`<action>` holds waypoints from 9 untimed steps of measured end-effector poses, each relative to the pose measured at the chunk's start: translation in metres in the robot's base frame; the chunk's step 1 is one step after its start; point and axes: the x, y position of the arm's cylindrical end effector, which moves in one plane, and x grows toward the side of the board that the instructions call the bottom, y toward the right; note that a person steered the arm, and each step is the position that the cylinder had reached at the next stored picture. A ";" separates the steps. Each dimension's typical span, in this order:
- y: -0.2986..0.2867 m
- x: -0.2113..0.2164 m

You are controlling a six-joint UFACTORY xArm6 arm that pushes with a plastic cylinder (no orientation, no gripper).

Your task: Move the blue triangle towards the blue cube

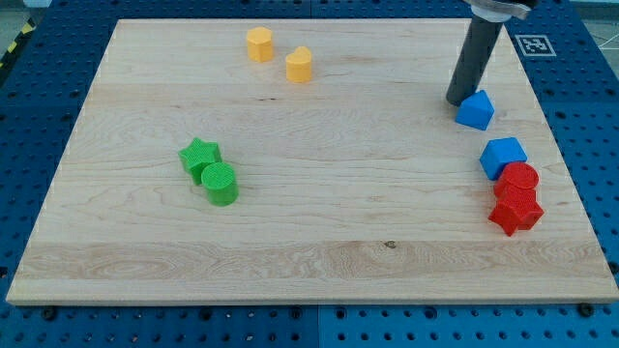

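Note:
The blue triangle (pixel 476 110) lies on the wooden board (pixel 290 242) near the view's right. My tip (pixel 458 101) touches its upper left side. The blue cube (pixel 503 156) sits a short way below the triangle, apart from it, towards the view's bottom right. The dark rod rises from the tip to the view's top edge.
A red cylinder (pixel 519 179) and a red star (pixel 515 210) sit right below the blue cube, touching it. Two yellow blocks (pixel 259 43) (pixel 299 64) are at the top. A green star (pixel 199 155) and green cylinder (pixel 221 184) are at the left.

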 end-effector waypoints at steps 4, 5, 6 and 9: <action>0.005 0.028; 0.005 0.028; 0.005 0.028; 0.011 0.003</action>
